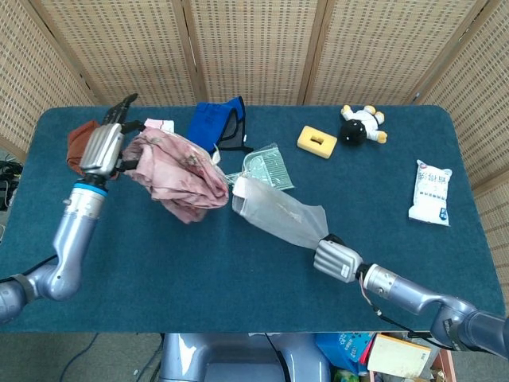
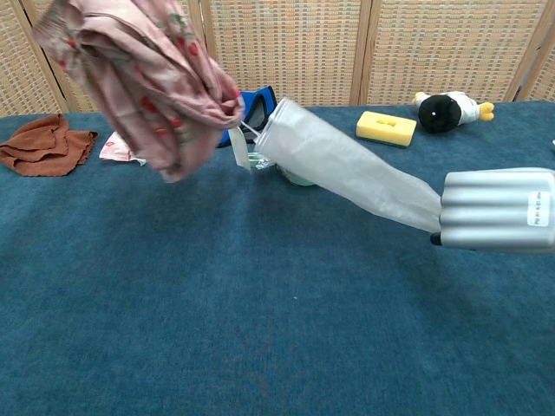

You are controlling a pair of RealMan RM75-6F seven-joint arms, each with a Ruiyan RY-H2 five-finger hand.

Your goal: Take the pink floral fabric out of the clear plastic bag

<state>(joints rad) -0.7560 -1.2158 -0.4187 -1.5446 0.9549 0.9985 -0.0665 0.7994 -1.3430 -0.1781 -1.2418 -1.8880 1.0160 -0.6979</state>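
Observation:
The pink floral fabric [image 1: 179, 173] hangs in the air, fully outside the clear plastic bag [image 1: 278, 213]. My left hand [image 1: 105, 149] grips the fabric's left end, up over the table's left side. In the chest view the fabric [image 2: 152, 82] fills the upper left and the left hand is out of frame. The bag [image 2: 347, 169] stretches out empty, its open mouth toward the fabric. My right hand [image 1: 337, 259] holds the bag's closed end near the table's front; in the chest view this hand [image 2: 496, 211] is a closed fist at the right edge.
A brown cloth [image 1: 78, 142], a white wipes pack [image 1: 159, 125] and a blue pouch [image 1: 216, 124] lie along the back left. A green packet [image 1: 269, 167] sits behind the bag. A yellow sponge [image 1: 316, 141], a plush toy [image 1: 363, 125] and a white packet [image 1: 431, 191] are at the right.

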